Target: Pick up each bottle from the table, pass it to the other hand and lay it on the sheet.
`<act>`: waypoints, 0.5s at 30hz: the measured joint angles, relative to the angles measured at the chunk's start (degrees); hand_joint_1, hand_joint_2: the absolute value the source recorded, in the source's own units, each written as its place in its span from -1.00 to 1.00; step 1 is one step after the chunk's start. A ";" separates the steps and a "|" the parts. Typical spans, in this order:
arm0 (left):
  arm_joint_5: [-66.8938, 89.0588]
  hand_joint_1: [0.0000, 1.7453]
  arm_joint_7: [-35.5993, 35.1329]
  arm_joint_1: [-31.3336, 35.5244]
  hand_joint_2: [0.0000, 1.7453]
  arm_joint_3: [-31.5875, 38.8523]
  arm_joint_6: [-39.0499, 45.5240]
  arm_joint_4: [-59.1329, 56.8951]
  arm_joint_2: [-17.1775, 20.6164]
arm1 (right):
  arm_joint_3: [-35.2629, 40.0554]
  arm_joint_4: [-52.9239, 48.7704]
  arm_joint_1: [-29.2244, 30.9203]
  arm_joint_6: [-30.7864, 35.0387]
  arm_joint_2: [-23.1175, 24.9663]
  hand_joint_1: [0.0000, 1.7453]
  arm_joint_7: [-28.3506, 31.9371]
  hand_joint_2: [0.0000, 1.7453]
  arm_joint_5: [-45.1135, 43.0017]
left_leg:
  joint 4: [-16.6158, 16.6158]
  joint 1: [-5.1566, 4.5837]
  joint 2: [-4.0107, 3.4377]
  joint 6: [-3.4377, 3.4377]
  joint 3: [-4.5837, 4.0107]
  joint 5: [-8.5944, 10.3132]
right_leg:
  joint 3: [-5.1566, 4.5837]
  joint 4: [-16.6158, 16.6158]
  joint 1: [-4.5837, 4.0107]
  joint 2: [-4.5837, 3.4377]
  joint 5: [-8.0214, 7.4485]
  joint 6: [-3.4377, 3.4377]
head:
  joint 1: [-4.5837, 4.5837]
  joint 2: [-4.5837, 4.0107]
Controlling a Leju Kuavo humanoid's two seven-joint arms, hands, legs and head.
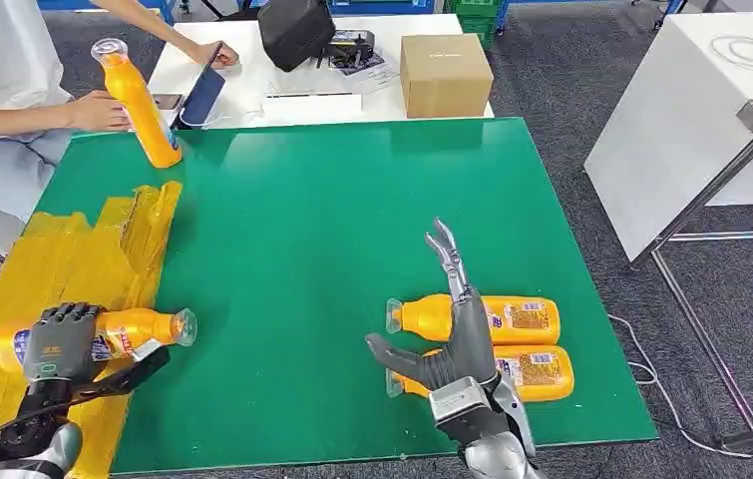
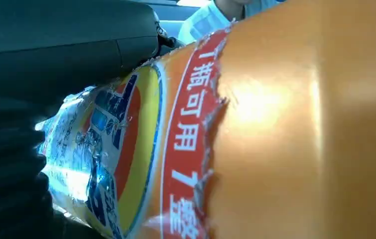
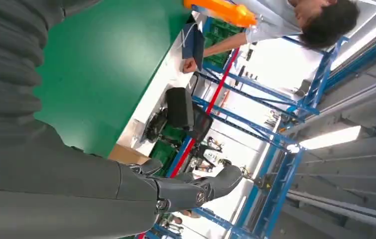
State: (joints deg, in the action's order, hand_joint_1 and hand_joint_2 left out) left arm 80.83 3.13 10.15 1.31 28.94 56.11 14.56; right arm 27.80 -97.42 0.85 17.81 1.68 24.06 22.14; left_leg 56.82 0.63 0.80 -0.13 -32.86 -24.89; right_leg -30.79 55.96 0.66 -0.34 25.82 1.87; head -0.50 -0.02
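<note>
My left hand [image 1: 61, 344] grips an orange bottle [image 1: 138, 328] that lies over the yellow sheet [image 1: 73, 261] at the table's near left, its clear cap end pointing right. The same bottle's label [image 2: 126, 149] sits close against that hand's dark fingers [image 2: 11, 164]. Two more orange bottles [image 1: 492, 319] [image 1: 532, 373] lie side by side on the green table [image 1: 332, 220] at the near right. My right hand [image 1: 457, 334] hovers over them, fingers spread, holding nothing. A person at the far left is behind a fourth orange bottle [image 1: 138, 95] standing on the table's corner.
Behind the green table stands a white table [image 1: 282, 70] with a cardboard box [image 1: 445, 75], a dark bag [image 1: 295, 30] and a tablet [image 1: 202, 95]. A white metal bench [image 1: 691, 120] stands to the right. The person's arm [image 1: 43, 115] reaches in at the far left.
</note>
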 measured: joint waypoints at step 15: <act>-0.07 -1.00 -1.25 2.84 1.00 -3.44 -0.29 -3.04 -0.11 | 0.02 0.39 0.28 -0.37 0.52 -1.00 -0.42 1.00 0.68 | 0.00 0.00 0.05 0.01 0.13 0.01 | 0.14 0.00 0.00 0.04 0.00 0.00 | 0.00 0.00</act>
State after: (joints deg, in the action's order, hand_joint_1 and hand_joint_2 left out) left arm 80.76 1.88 13.00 -2.12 28.65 53.07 14.45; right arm 27.82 -97.02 1.13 17.44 2.21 23.65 22.82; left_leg 56.82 0.63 0.85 -0.13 -32.73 -24.88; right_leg -30.65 55.96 0.66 -0.30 25.82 1.87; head -0.50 -0.02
